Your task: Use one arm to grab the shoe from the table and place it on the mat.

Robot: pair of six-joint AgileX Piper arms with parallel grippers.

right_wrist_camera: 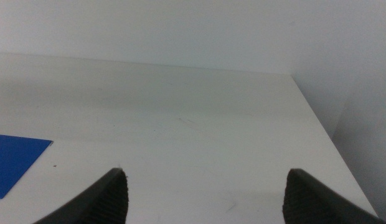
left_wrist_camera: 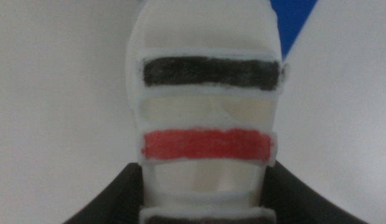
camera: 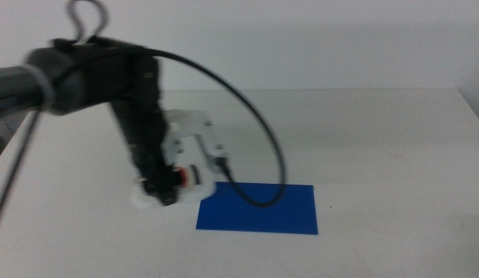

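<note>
The left arm (camera: 93, 77) reaches in from the left. Its gripper (camera: 164, 189) is shut on the white shoe (camera: 195, 176), which has black and red straps, and holds it just off the left end of the blue mat (camera: 263, 208). In the left wrist view the shoe (left_wrist_camera: 205, 93) fills the gap between the two dark jaws, its toe pointing towards a corner of the mat (left_wrist_camera: 296, 18). I cannot tell whether the shoe touches the table. The right gripper (right_wrist_camera: 208, 199) is open and empty over bare table (right_wrist_camera: 193, 124); it does not show in the middle view.
The white table (camera: 378, 139) spreads wide around the mat. A black cable (camera: 255, 139) loops from the left arm down over the mat's left part. The right wrist view shows the mat's edge (right_wrist_camera: 15, 162) and the table's far right edge.
</note>
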